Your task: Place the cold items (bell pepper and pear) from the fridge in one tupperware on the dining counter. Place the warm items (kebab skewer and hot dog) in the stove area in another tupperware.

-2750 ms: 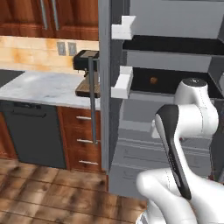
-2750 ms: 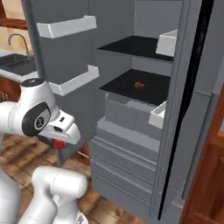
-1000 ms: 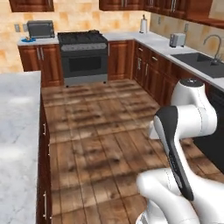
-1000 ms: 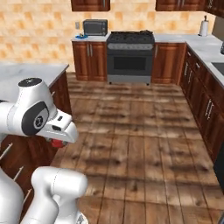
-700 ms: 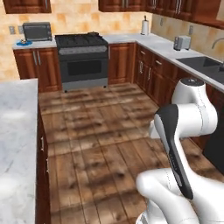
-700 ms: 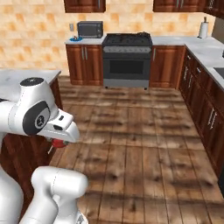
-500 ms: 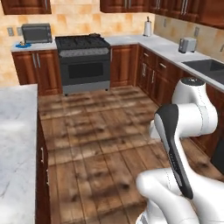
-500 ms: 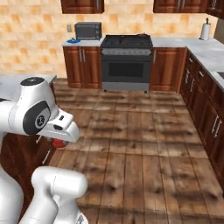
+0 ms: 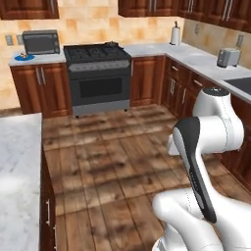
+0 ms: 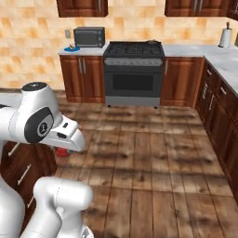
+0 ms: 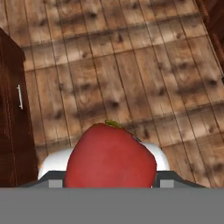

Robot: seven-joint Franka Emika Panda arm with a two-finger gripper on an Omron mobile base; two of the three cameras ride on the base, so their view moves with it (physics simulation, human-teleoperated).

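The 2 base cameras sit behind the arm, high up, facing forward and down across the wood floor [image 9: 108,166] toward the far wall. Both take in the stove [image 9: 98,78] and the microwave [image 9: 40,41] beside it, far off; the left one sees them from the arm's left, the right one from its right. The hand camera points almost straight down at the floor, with a red bell pepper [image 11: 110,157] very close to its lens.

No lettering, label, brand or number can be read on any appliance, cabinet or counter pictured.
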